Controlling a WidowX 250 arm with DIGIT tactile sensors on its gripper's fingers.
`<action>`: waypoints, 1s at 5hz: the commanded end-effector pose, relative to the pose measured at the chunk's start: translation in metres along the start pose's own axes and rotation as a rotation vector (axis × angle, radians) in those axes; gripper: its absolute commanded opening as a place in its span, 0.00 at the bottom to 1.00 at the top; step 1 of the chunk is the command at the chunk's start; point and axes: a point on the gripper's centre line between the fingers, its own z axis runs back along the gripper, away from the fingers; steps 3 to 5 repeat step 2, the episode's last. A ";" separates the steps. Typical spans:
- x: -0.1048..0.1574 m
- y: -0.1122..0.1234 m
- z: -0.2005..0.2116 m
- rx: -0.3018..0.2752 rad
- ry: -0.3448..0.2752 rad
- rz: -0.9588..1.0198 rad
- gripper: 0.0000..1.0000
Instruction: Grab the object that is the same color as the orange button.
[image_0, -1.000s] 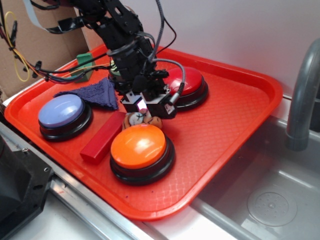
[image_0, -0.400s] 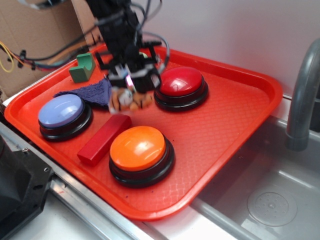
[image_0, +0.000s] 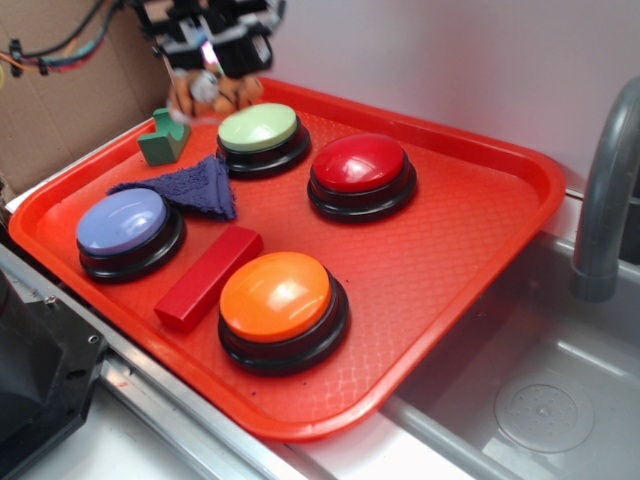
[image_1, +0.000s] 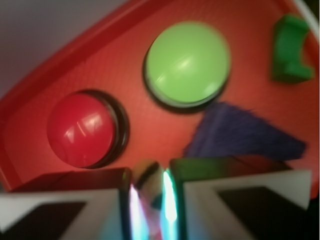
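Observation:
The object, a small orange plush tiger (image_0: 212, 92) with black stripes, hangs in the air above the tray's back left part. My gripper (image_0: 212, 68) is shut on it from above. In the wrist view a striped bit of the plush tiger (image_1: 148, 176) shows pinched between my gripper's (image_1: 149, 200) two fingers. The orange button (image_0: 277, 295), a big dome on a black base, sits at the tray's front, far from the gripper.
On the red tray (image_0: 470, 250) stand a green button (image_0: 259, 129), a red button (image_0: 360, 165) and a blue button (image_0: 124, 224). A red block (image_0: 210, 276), a purple cloth (image_0: 190, 187) and a green block (image_0: 163, 138) lie there too. A sink and grey faucet (image_0: 605, 190) are at the right.
My gripper has lifted the plush tiger off the tray beside the orange button and carried it up and to the back left.

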 end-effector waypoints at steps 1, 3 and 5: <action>0.022 0.033 0.066 -0.027 -0.111 -0.090 0.00; 0.019 0.035 0.066 -0.019 -0.132 -0.158 0.00; 0.019 0.035 0.066 -0.019 -0.132 -0.158 0.00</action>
